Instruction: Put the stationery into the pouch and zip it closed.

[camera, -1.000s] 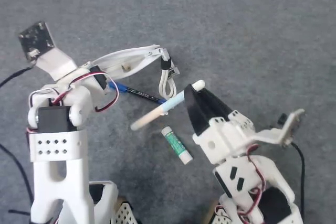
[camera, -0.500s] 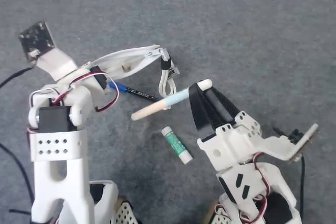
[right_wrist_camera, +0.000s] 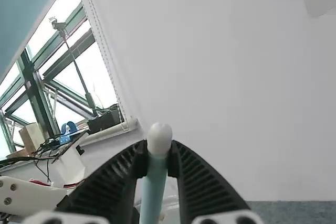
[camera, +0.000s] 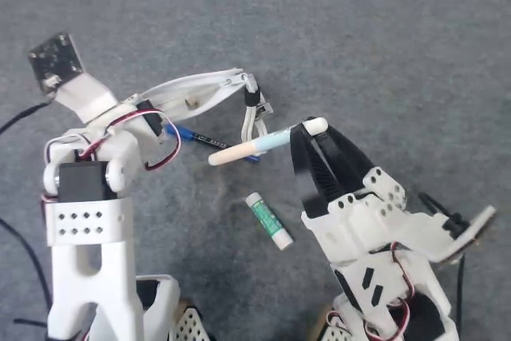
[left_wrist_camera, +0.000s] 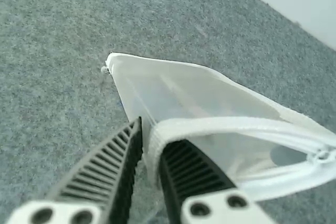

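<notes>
The white pouch (camera: 188,93) is held up open above the left rear of the grey table, and my left gripper (left_wrist_camera: 149,153) is shut on its near rim (left_wrist_camera: 173,127). My right gripper (camera: 307,135) is shut on a pen (camera: 259,144) with a light-blue middle, cream end and white cap, holding it above the table with the cream end toward the pouch. The right wrist view shows the pen's cap (right_wrist_camera: 158,136) between the fingers. A blue-and-black pen (camera: 209,142) lies beside the pouch. A green-and-white glue stick (camera: 267,220) lies nearer the front.
The pouch's white strap loop (camera: 254,121) with a black band trails off its zipper end, close under the held pen. The grey mat stretches bare to the right and rear. The two arms' white bases stand along the front edge.
My right gripper has lifted the blue-and-cream pen a little higher and carried it back toward the pouch, tilting upward. The left arm and pouch have stayed still.
</notes>
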